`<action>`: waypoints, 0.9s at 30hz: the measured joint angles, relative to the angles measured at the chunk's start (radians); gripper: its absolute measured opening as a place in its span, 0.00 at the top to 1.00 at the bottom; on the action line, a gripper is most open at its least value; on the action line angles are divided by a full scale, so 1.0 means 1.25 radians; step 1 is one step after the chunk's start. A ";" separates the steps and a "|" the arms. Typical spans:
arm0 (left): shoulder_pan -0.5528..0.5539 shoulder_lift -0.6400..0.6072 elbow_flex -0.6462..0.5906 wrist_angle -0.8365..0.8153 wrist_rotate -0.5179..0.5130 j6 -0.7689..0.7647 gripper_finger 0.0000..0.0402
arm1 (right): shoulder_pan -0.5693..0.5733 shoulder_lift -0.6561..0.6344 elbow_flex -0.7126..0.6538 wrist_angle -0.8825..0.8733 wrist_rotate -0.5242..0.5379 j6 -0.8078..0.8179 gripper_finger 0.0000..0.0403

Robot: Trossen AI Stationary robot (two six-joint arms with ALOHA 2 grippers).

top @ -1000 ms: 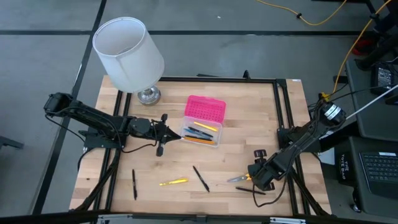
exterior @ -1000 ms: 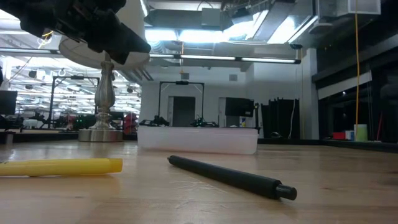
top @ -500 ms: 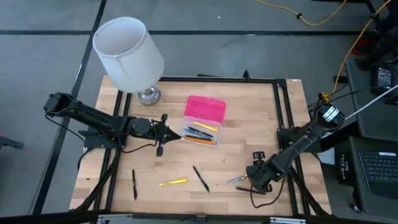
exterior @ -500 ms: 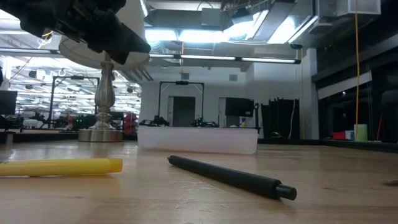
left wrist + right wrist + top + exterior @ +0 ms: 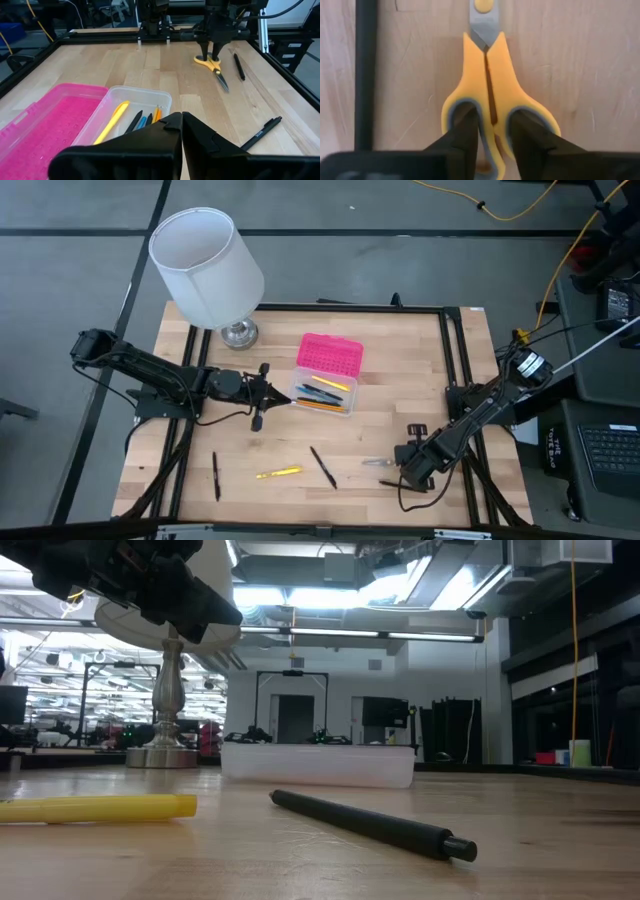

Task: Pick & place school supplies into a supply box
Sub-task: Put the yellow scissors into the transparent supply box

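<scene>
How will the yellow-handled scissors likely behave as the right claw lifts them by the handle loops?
The scissors look rigid, so no flopping. The right claw has fingers in the loops near one end, so the blade end may droop. Smooth handles might slip. The blades look closed now but could swing open.

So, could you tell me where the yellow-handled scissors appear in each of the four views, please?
High view: scissors near the table's front right, at the right gripper.
Low view: not in it.
Left wrist view: far across the table, under the right gripper.
Right wrist view: centre, with the gripper's fingers set in the handle loops.
Shared landmark: the black pen beside the scissors, seen also in both wrist views.
</scene>
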State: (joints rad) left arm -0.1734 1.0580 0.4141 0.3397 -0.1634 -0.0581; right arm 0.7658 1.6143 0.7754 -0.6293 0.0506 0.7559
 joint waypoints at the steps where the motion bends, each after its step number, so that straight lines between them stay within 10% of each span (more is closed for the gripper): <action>1: 0.000 0.000 0.000 0.000 0.000 0.000 0.99 | 0.000 -0.003 0.000 0.000 0.001 0.000 0.79; 27: 0.000 0.000 0.000 0.000 0.000 0.000 1.00 | -0.037 -0.199 0.038 0.009 0.113 -0.002 0.79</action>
State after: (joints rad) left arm -0.1732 1.0580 0.4141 0.3397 -0.1635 -0.0578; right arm 0.7201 1.3650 0.8225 -0.6182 0.1917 0.7540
